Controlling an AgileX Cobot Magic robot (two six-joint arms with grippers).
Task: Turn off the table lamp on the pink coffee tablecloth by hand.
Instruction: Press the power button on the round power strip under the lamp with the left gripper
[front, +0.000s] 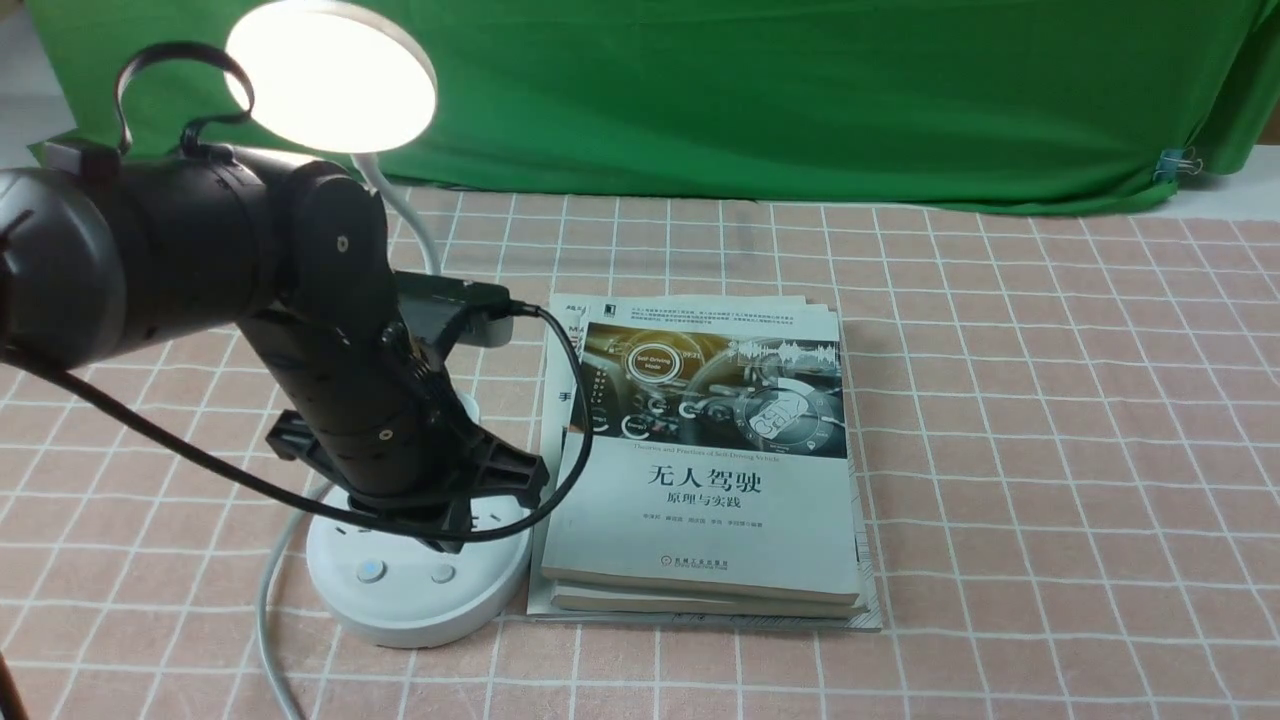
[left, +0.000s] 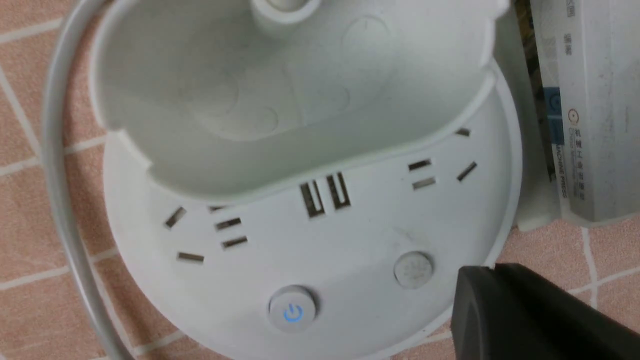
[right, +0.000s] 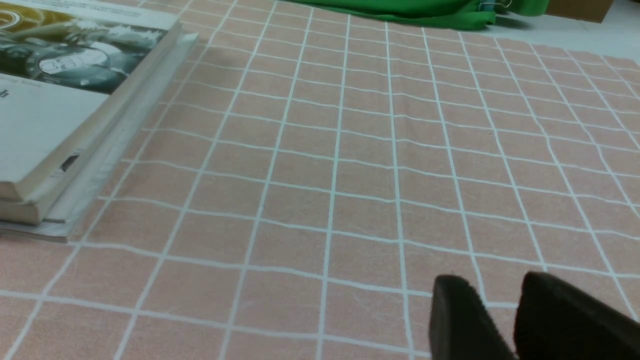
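A salmon-pink checked tablecloth (front: 1050, 450) covers the whole work surface, and a green backdrop cloth (front: 800, 90) hangs across the top of the front view. The table lamp (front: 410, 590) stands at the lower left of that view. Its disc head (front: 330, 75) is lit in the upper left corner, and its white cord (front: 265, 590) trails down to the bottom edge. A stack of books (front: 710, 480) lies just beside the lamp's base, near the centre. The left gripper (front: 455, 515) hangs over the base. In the left wrist view its black finger (left: 525, 310) sits at the lower right, over the rim and just beside the plain round button (left: 413, 270). The blue-lit power button (left: 292, 310) lies further left. I cannot tell whether it touches the base, but the jaws are closed. In the right wrist view the right gripper (right: 492, 285) is low at the bottom right with its fingers (right: 455, 320) slightly parted, holding nothing, above bare cloth. The cloth is bare to the right of the books.
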